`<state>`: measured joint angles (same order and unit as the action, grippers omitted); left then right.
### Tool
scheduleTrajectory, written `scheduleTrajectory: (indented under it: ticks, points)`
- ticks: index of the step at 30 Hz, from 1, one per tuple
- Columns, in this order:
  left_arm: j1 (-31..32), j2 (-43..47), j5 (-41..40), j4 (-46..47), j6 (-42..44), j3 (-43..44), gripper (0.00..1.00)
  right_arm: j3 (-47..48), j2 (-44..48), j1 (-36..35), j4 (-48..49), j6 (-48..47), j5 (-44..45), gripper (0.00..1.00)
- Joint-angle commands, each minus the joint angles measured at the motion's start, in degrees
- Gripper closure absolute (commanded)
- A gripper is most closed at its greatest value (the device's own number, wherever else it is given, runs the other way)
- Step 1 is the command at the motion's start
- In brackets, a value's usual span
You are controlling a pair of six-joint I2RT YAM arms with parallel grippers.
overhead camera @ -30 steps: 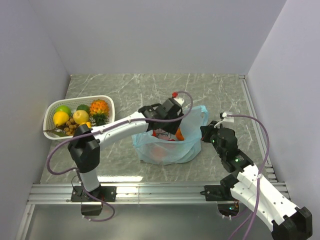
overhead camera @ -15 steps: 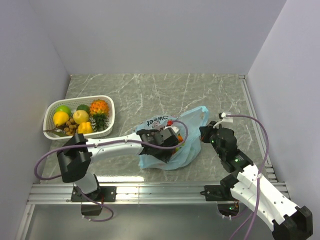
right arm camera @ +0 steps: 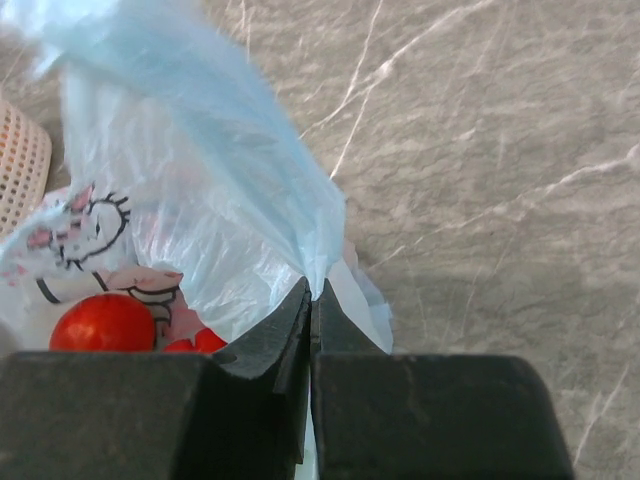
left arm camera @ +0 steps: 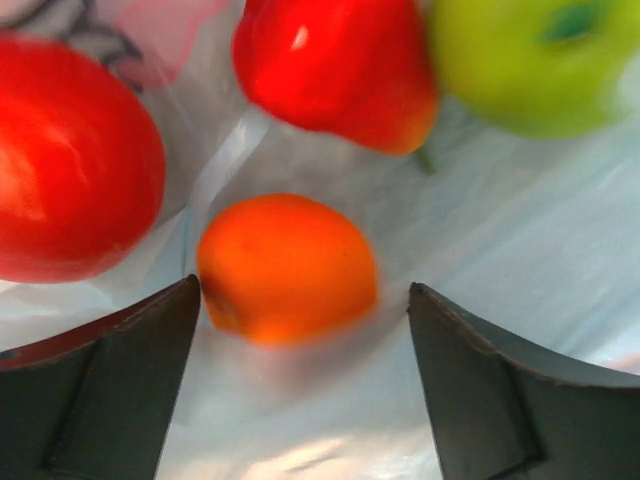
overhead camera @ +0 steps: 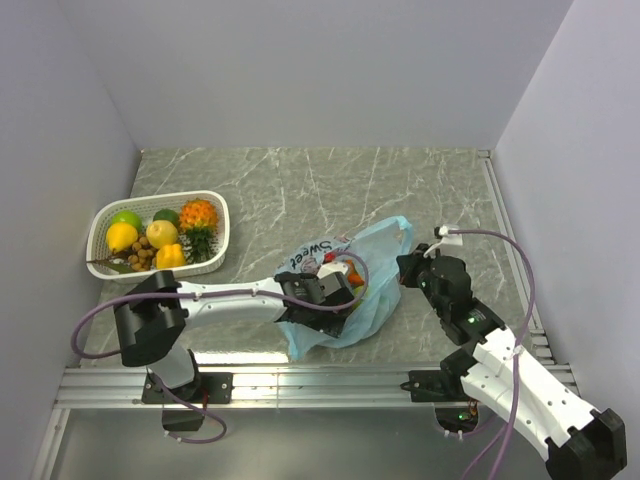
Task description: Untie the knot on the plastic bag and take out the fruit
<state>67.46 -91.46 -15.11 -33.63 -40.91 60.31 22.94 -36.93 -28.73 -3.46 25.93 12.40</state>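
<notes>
The pale blue plastic bag (overhead camera: pixel 375 250) lies at mid-table with its mouth open; no knot shows. My left gripper (overhead camera: pixel 335 290) is inside the bag and open. In the left wrist view the left gripper (left arm camera: pixel 305 290) has its jaws on either side of an orange fruit (left arm camera: pixel 285 268) without touching it. A red apple (left arm camera: pixel 70 160), a red strawberry-like piece (left arm camera: pixel 335 65) and a green apple (left arm camera: pixel 530 60) lie behind it. My right gripper (overhead camera: pixel 405 265) is shut on the bag's right edge. The right gripper (right arm camera: pixel 312 290) pinches bunched plastic of the bag (right arm camera: pixel 200 170); a red fruit (right arm camera: pixel 100 322) shows through.
A white slotted basket (overhead camera: pixel 100 225) with several fruits stands at the left, its rim also in the right wrist view (right arm camera: pixel 20 160). Side walls close in left and right. A metal rail (overhead camera: pixel 300 380) runs along the near edge.
My left gripper has dropped from above the bag into its mouth and moved toward me. The bag has slumped toward the near left. My right gripper has kept hold of the edge.
</notes>
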Motion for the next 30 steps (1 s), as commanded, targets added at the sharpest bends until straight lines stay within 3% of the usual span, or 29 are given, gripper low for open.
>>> scheduleTrajectory:
  ticks: [1,6,11,15,23,30]
  points:
    - [1.6,-2.4,0.7,-4.9,-4.5,-3.3,0.06,1.1,0.1,-0.7,0.8,0.3,1.0,0.96]
    - [2.2,-3.0,0.6,-4.3,-6.6,-5.5,0.02,1.1,-0.6,-1.2,1.6,0.6,1.0,0.95]
    - [2.1,-3.1,-7.2,-1.3,-6.5,-4.9,0.12,1.3,-1.7,-2.0,2.5,1.0,1.2,0.95]
    - [0.7,-2.8,-12.8,5.8,-5.1,-4.0,0.13,1.2,-1.9,-2.3,3.0,1.4,2.0,0.95]
    - [-9.5,0.7,-10.6,30.1,-0.9,-11.3,0.07,0.0,-0.1,-2.5,3.4,2.6,4.5,0.94]
    - [-10.2,2.7,-9.1,33.3,2.2,-12.9,0.04,-0.9,0.5,-2.5,3.4,3.2,4.0,0.94]
